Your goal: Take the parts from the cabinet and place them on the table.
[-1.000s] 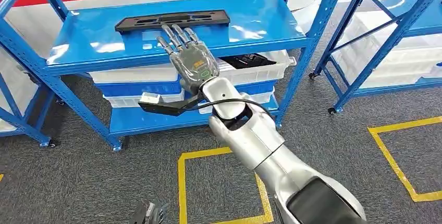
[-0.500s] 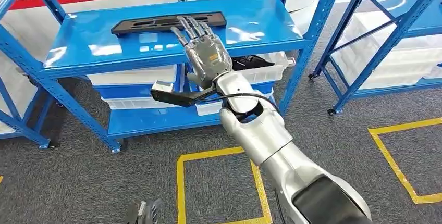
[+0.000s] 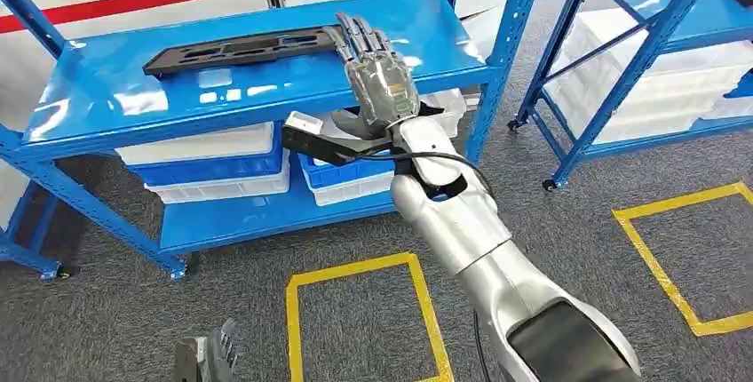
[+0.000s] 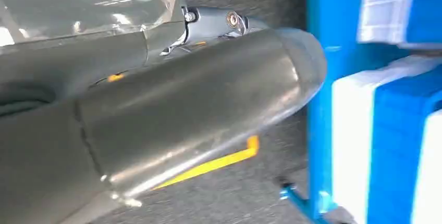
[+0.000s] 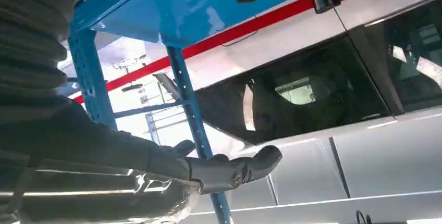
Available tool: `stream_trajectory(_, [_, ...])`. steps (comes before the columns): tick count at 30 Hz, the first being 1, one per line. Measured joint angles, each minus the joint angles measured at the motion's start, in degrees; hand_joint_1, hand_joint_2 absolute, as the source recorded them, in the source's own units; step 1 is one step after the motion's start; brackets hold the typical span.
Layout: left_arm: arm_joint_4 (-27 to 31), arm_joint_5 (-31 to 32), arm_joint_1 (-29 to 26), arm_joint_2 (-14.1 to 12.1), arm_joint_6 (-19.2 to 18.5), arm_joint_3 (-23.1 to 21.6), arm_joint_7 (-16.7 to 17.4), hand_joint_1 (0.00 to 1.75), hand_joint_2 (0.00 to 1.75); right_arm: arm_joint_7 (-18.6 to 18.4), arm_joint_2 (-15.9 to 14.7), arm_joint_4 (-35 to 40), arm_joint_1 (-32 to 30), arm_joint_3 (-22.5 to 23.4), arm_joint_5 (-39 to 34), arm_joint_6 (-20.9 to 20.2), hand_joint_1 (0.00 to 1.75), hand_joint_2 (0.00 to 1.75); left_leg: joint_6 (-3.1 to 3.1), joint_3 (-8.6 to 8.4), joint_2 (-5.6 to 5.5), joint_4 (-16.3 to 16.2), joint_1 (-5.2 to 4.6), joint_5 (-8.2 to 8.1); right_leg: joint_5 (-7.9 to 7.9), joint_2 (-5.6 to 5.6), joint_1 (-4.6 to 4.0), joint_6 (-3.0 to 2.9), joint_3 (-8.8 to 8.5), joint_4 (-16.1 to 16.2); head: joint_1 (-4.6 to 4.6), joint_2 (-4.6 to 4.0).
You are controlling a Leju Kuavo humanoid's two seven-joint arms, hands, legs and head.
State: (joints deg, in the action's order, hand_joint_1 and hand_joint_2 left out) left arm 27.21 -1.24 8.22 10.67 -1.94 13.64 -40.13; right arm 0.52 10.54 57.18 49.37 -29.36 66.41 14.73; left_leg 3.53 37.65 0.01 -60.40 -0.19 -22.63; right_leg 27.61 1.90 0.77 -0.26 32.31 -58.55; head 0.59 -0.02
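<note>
Right robot hand (image 3: 380, 75) spread, empty, fingertips at the black part's (image 3: 240, 47) end on the shelf (image 3: 107, 98).

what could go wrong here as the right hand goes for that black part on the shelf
The right hand reaches with fingers extended at the right end of the long black part, holding nothing. Fingertips could push the part back across the glossy blue shelf rather than grip it. Gripped at one end, the part may tip. The wrist could also knock the shelf's front edge.
</note>
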Motion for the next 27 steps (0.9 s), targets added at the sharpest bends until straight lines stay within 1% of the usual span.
stream_trajectory(1, [0.89,-0.72,-0.22,-0.07,-0.31,0.46,-0.04,0.0,0.0,0.33,-0.11,0.02,0.07,0.22,-0.74,0.2,0.0,1.75,0.36,-0.19,0.15,0.76,-0.3,-0.27,0.11,0.04,-0.38,0.24,0.01,0.17,-0.03,0.0])
stream_trajectory(2, [1.73,-1.25,-0.32,-0.05,-0.42,0.88,-0.02,0.0,0.0,0.5,-0.15,0.02,0.07,0.46,-1.19,0.31,0.0,1.75,0.89,-0.66,0.18,1.58,-0.44,-0.94,0.18,0.01,0.02,0.56,0.08,0.37,0.33,0.0])
stream_trajectory(3, [2.47,-1.69,-0.45,0.11,-0.68,1.18,-0.04,0.0,0.0,0.55,-0.24,0.02,0.03,0.7,-1.55,0.46,0.0,1.75,0.89,-0.72,0.19,1.84,-0.55,-0.98,0.13,0.0,-0.01,0.76,0.03,0.7,0.44,0.0])
stream_trajectory(4, [3.17,-2.12,-0.52,0.13,-0.94,1.42,-0.04,0.0,0.0,0.61,-0.2,0.04,0.14,0.79,-1.84,0.7,0.0,1.75,0.98,-1.09,0.13,2.62,-0.52,-0.8,0.04,-0.04,-0.2,1.12,-0.33,1.2,0.5,0.02])
stream_trajectory(5, [3.79,-2.3,-0.67,0.15,-1.2,1.6,-0.02,0.0,0.0,0.61,-0.18,0.2,0.15,0.92,-1.93,0.72,0.0,1.75,0.54,-2.36,0.38,4.21,0.44,-0.42,0.59,-0.46,-0.67,1.22,0.07,0.95,0.35,0.0])
stream_trajectory(6, [4.18,-2.37,-0.67,0.3,-1.42,1.66,-0.13,0.0,0.0,0.64,-0.31,0.2,0.33,1.01,-2.06,0.81,0.0,1.75,0.48,-2.98,0.38,4.78,0.14,-0.42,1.2,-1.04,-0.53,1.14,0.45,-0.7,0.17,0.0])
stream_trajectory(7, [4.46,-2.43,-0.66,0.35,-1.57,1.86,-0.13,0.0,0.0,0.66,-0.44,0.2,0.55,1.03,-2.19,0.85,0.0,1.75,0.52,-3.29,0.39,4.83,0.2,-0.46,2.54,-1.09,-0.56,0.85,2.62,-4.86,0.15,0.0])
stream_trajectory(8, [4.64,-2.48,-0.73,0.52,-1.73,2.17,-0.11,0.0,0.0,0.68,-0.57,0.15,0.48,1.03,-2.26,0.94,0.0,1.75,0.56,-3.5,0.37,4.82,0.19,-0.72,3.84,-1.09,-0.51,0.76,5.47,-9.67,0.2,0.0])
stream_trajectory(9, [4.68,-2.87,-0.83,0.7,-2.08,2.32,-0.11,0.0,0.0,0.75,-0.74,0.04,0.22,1.03,-2.32,1.1,0.0,1.75,0.44,-3.7,0.35,4.82,0.18,-1.01,4.82,-1.09,-0.5,0.81,8.19,-13.75,0.15,0.0])
stream_trajectory(10, [4.68,-3.35,-0.94,0.79,-2.49,2.58,-0.11,0.0,0.0,0.79,-0.94,-0.17,-0.03,1.05,-2.43,1.36,0.0,1.75,0.37,-3.9,0.3,4.76,0.18,-1.32,5.0,-1.09,-0.45,1.12,10.31,-16.43,0.15,0.0])
stream_trajectory(11, [4.68,-3.57,-1.09,0.83,-2.91,2.73,-0.11,0.0,0.0,0.81,-1.05,-0.43,-0.23,1.09,-2.47,1.62,0.0,1.75,0.2,-4.25,0.17,4.75,0.18,-1.69,3.98,-1.11,-0.41,1.66,11.11,-16.2,0.13,0.0])
stream_trajectory(12, [4.68,-3.59,-1.15,0.94,-3.24,2.89,-0.09,0.0,0.0,0.85,-1.07,-0.61,-0.27,1.09,-2.47,1.93,0.0,1.75,0.05,-4.68,0.13,4.72,0.18,-2.07,1.88,-1.2,-0.26,2.36,10.31,-13.26,0.15,0.0])
stream_trajectory(13, [4.68,-3.66,-1.13,1.0,-3.61,3.04,-0.09,0.0,0.0,0.94,-1.07,-0.72,-0.23,1.09,-2.47,2.16,0.0,1.75,-0.17,-5.09,0.09,4.58,0.19,-2.46,-0.72,-1.31,-0.1,3.01,8.6,-8.6,0.15,0.0])
stream_trajectory(14, [4.68,-3.66,-1.1,1.11,-3.94,3.08,-0.09,0.0,0.0,1.01,-1.07,-0.77,-0.17,1.09,-2.47,2.5,0.0,1.75,-0.42,-5.53,0.04,4.29,0.2,-3.02,-3.52,-1.6,-0.02,3.45,6.25,-2.89,0.11,0.0])
stream_trajectory(15, [4.62,-3.66,-1.09,1.18,-4.15,3.13,-0.09,0.0,0.0,1.05,-1.09,-0.94,-0.15,1.07,-2.45,2.86,0.0,1.75,-0.77,-5.54,-0.01,4.0,0.19,-3.55,-4.95,-2.21,-0.02,3.26,4.95,1.06,0.02,0.0])
stream_trajectory(16, [4.53,-3.77,-1.03,1.27,-4.29,3.17,-0.04,0.0,0.0,1.2,-0.98,-1.03,-0.12,1.07,-2.45,3.11,0.0,1.75,-1.2,-5.39,-0.13,3.37,-0.39,-4.18,-4.79,-2.03,-0.1,2.59,4.04,1.22,0.22,0.0])
stream_trajectory(17, [4.46,-4.03,-1.03,1.37,-4.42,3.3,-0.04,0.0,0.0,1.29,-1.0,-1.2,-0.16,1.05,-2.45,3.17,0.0,1.75,-1.47,-5.43,-0.08,3.36,-0.14,-4.34,-4.57,-1.97,-0.08,1.96,4.25,1.03,0.26,0.0])
stream_trajectory(18, [4.33,-4.07,-1.03,1.46,-4.42,3.5,-0.02,0.0,0.0,1.33,-1.0,-1.42,-0.18,1.05,-2.49,3.3,0.0,1.75,-1.73,-5.53,-0.07,3.39,0.04,-4.48,-4.32,-1.92,-0.32,1.54,4.29,0.88,0.24,0.0])
stream_trajectory(19, [4.18,-4.09,-1.0,1.57,-4.42,3.54,-0.02,0.0,0.0,1.44,-1.03,-1.49,-0.13,1.05,-2.58,3.46,0.0,1.75,-2.04,-5.66,0.03,3.49,0.1,-4.69,-4.12,-1.83,-0.35,1.22,4.26,0.94,0.2,0.0])
stream_trajectory(20, [4.11,-4.09,-0.91,1.57,-4.39,3.61,-0.02,0.0,0.0,1.58,-0.96,-1.49,-0.07,1.07,-2.63,3.67,0.0,1.75,-2.45,-5.61,0.17,3.29,0.19,-5.29,-4.09,-1.71,0.53,0.72,3.62,1.3,0.24,0.0])
stream_trajectory(21, [4.0,-4.31,-0.86,1.57,-4.31,3.69,-0.04,0.0,0.0,1.64,-0.79,-1.51,0.04,1.09,-2.65,3.82,0.0,1.75,-2.83,-5.26,0.13,2.02,0.36,-5.76,-3.74,-1.57,0.51,0.29,3.21,1.31,0.28,0.0])
stream_trajectory(22, [3.83,-4.66,-0.7,1.57,-4.15,3.89,-0.04,0.0,0.0,1.68,-0.55,-1.57,0.19,1.09,-2.78,4.05,0.0,1.75,-3.2,-3.85,0.08,-0.86,0.55,-6.84,-3.42,-1.59,0.59,-0.2,2.79,1.3,0.74,0.02])
stream_trajectory(23, [3.28,-4.79,-0.59,1.57,-4.02,4.09,-0.02,0.0,0.0,1.86,-0.37,-1.73,0.25,1.05,-2.8,4.15,0.0,1.75,-3.63,-1.0,0.08,-5.96,0.85,-8.7,-3.11,-1.59,0.53,-0.49,2.41,1.31,0.57,0.0])
stream_trajectory(24, [2.96,-4.77,-0.63,1.53,-3.89,4.17,-0.02,0.0,0.0,1.9,-0.31,-1.9,0.2,1.05,-2.82,4.2,0.0,1.75,-3.91,1.68,0.09,-10.16,0.98,-10.04,-2.77,-1.51,0.48,-0.48,2.19,1.28,0.63,0.0])
stream_trajectory(25, [2.67,-4.77,-0.71,1.53,-3.65,4.33,-0.02,0.0,0.0,1.99,-0.22,-2.12,0.06,1.03,-2.89,4.26,0.0,1.75,-4.11,4.18,0.09,-13.46,1.08,-10.47,-2.44,-1.41,0.47,-0.43,1.89,1.23,0.68,0.0])
stream_trajectory(26, [2.41,-4.79,-0.78,1.53,-3.39,4.59,-0.02,0.0,0.0,2.06,-0.22,-2.43,-0.06,1.01,-2.96,4.35,0.0,1.75,-4.18,5.56,0.09,-14.2,1.22,-9.39,-2.08,-1.28,0.47,-0.35,1.44,1.23,0.59,0.0])
stream_trajectory(27, [2.1,-4.88,-0.79,1.51,-3.26,4.94,-0.02,0.0,0.0,2.19,-0.22,-2.67,-0.1,1.01,-3.04,4.44,0.0,1.75,-4.18,5.34,0.1,-12.09,1.34,-7.05,-1.64,-1.16,0.47,-0.22,0.87,1.23,0.66,0.0])
